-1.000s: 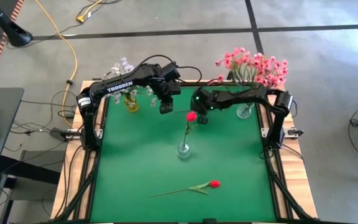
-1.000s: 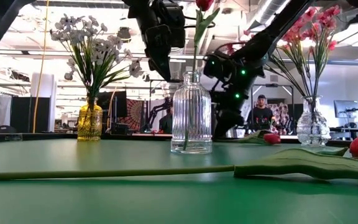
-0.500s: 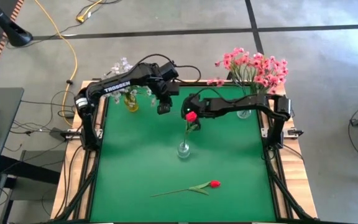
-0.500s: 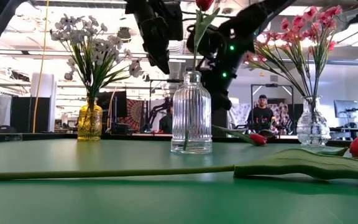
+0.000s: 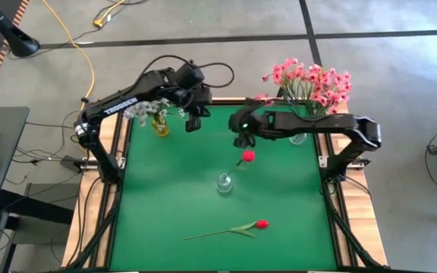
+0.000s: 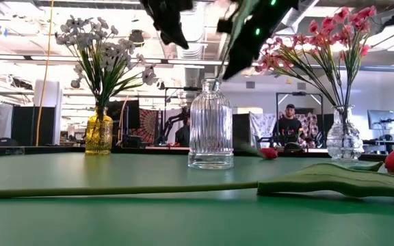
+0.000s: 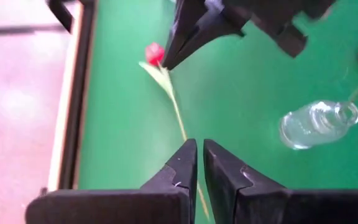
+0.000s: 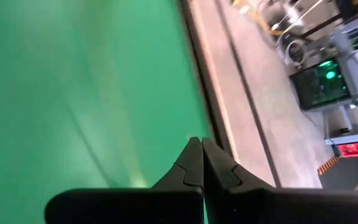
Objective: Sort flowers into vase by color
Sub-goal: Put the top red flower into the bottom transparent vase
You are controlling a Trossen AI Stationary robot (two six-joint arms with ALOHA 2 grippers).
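Observation:
The clear middle vase (image 5: 224, 183) (image 6: 211, 123) holds a red flower (image 5: 247, 157) (image 6: 269, 153) that leans to the right. My right gripper (image 5: 240, 141) (image 8: 197, 146) hangs just behind its bud, shut on nothing. Over the back of the table, my left gripper (image 5: 192, 121) (image 7: 197, 149) has its fingers together and holds nothing. A second red flower (image 5: 260, 224) (image 7: 155, 53) lies flat near the front edge. Whitish-lavender flowers (image 5: 149, 82) fill the yellow vase (image 6: 98, 133), and pink flowers (image 5: 309, 80) the clear back-right vase (image 6: 340, 137).
The green table (image 5: 165, 197) is framed by wooden rails and the arms' bases at the left and right sides. The front flower's long stem (image 6: 115, 189) runs across the low view. A person (image 6: 289, 123) sits far off in the room behind.
The red flower that stood upright in the middle vase now leans to the right. My right gripper rose behind it. My left gripper rose and its fingers closed.

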